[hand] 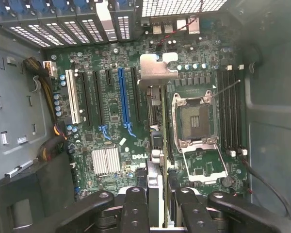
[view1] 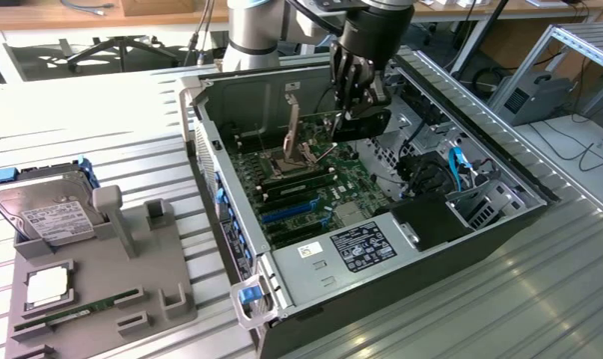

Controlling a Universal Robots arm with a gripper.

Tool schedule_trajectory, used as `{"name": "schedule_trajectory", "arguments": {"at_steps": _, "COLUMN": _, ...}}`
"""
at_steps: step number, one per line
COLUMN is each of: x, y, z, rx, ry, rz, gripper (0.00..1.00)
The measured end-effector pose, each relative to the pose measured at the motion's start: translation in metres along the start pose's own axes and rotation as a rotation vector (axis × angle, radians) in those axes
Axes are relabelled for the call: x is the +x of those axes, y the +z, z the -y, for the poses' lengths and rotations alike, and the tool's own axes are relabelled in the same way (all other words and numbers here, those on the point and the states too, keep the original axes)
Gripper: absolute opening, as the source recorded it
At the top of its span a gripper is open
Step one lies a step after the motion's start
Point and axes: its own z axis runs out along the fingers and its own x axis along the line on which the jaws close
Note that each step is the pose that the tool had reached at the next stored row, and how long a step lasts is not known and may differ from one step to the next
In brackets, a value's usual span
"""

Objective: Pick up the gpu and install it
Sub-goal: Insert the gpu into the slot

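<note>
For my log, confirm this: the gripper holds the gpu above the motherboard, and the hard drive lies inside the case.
Wrong about the hard drive: it sits in the grey holder outside the case, as the exterior view shows. The gripper does hold the gpu above the motherboard.

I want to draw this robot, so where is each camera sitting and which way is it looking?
Exterior view: sits away from the robot, high beside the open computer case, looking down into it; the arm and its jaws, shut on the gpu, show.
Wrist view: sits on the wrist, looking down past the jaws at the motherboard; two dark fingers show, holding the gpu edge-on.
Shared: both see the gpu, the motherboard and the CPU socket.
</note>
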Motion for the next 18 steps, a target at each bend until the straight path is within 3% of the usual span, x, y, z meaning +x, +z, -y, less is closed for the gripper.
{"name": "schedule_trajectory", "arguments": {"at_steps": 18, "x": 0.028, "y": 0.0016, "z": 0.0023, "rx": 0.0001, "ry": 0.000, "rz": -0.0014, "gripper": 0.27}}
